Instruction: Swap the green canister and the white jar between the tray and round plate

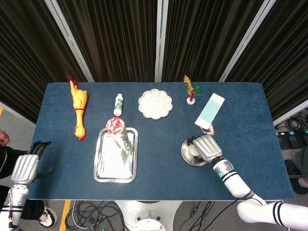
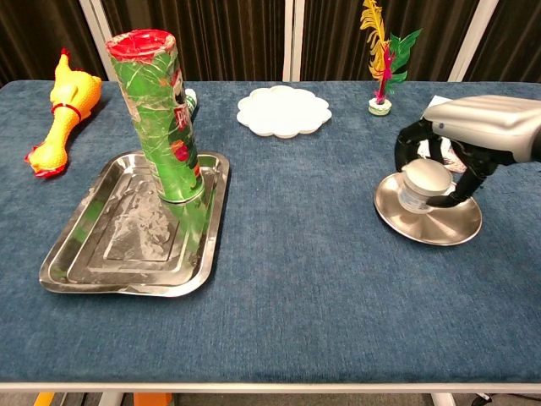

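Note:
The green canister (image 2: 161, 118) with a red top stands upright at the far end of the metal tray (image 2: 93, 254); from above it shows as the canister (image 1: 120, 131) in the tray (image 1: 103, 163). My right hand (image 2: 483, 127) grips the white jar (image 2: 420, 183) from above, right over the round metal plate (image 2: 423, 228). Whether the jar's base touches the plate I cannot tell. In the head view the right hand (image 1: 207, 148) covers only the right part of the plate (image 1: 187, 154), and the jar's lid shows. My left hand (image 1: 24, 167) hangs off the table's left edge, holding nothing.
A yellow rubber chicken (image 1: 78, 107) lies at the far left. A small bottle (image 1: 118, 104), a white scalloped dish (image 1: 155, 103) and a feather shuttlecock (image 1: 191, 90) line the back. A pale blue card (image 1: 210, 111) lies just behind the round plate.

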